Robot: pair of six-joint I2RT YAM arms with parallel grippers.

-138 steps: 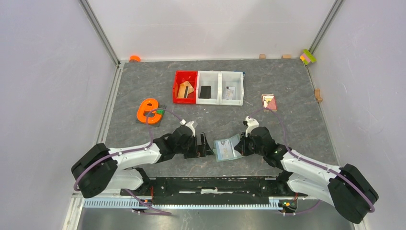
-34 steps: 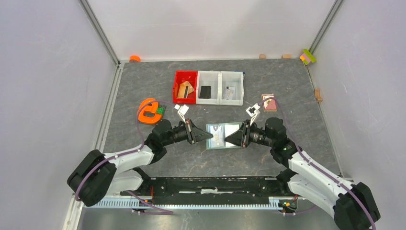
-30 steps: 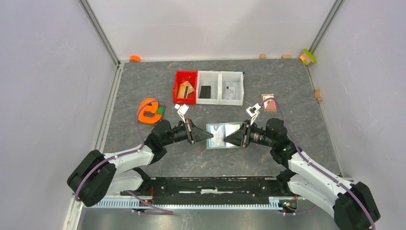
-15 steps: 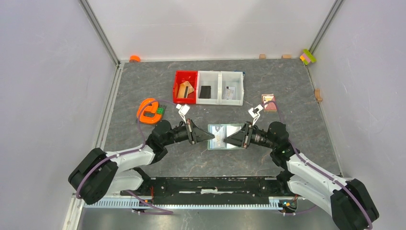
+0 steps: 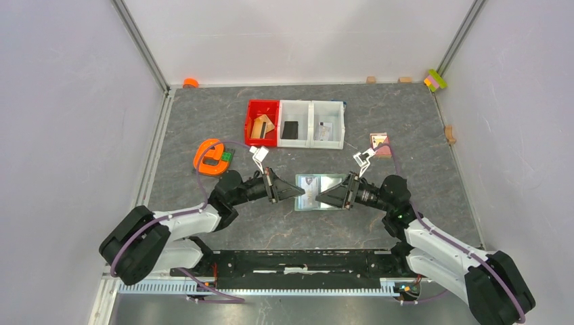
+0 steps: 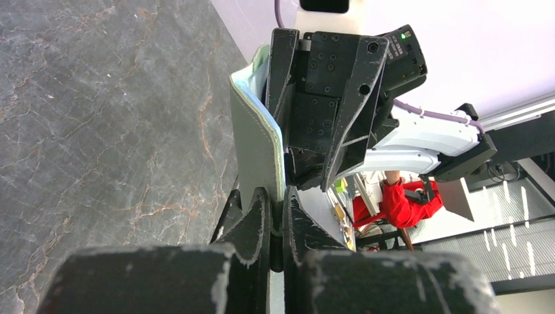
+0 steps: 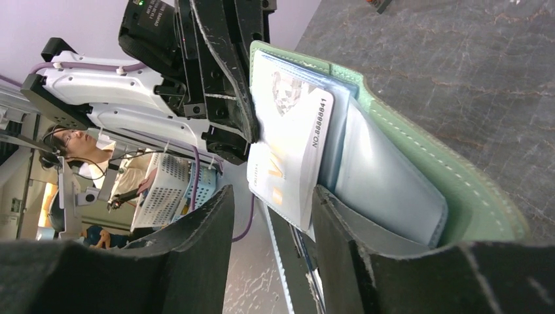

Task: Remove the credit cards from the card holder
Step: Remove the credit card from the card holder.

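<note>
The sage-green card holder (image 5: 319,192) hangs open above the table between both arms. My left gripper (image 5: 298,191) is shut on the holder's left edge; in the left wrist view its fingers (image 6: 260,216) pinch the green cover (image 6: 255,140). My right gripper (image 5: 323,196) stands open at the holder's right side. In the right wrist view a white credit card (image 7: 292,147) sticks out of a pale pocket of the holder (image 7: 458,190) and lies between the open right gripper's (image 7: 273,193) fingers, close to the right one.
At the back stand a red bin (image 5: 250,123) holding a tan card (image 5: 261,126) and two white bins (image 5: 313,122) with a dark card (image 5: 290,129) and a pale card (image 5: 325,131). An orange clamp (image 5: 211,156) lies left, a pink square item (image 5: 380,144) right.
The right gripper's jaws have spread apart from the card. Both arms and the holder have moved up. The left gripper stays shut on the holder.
</note>
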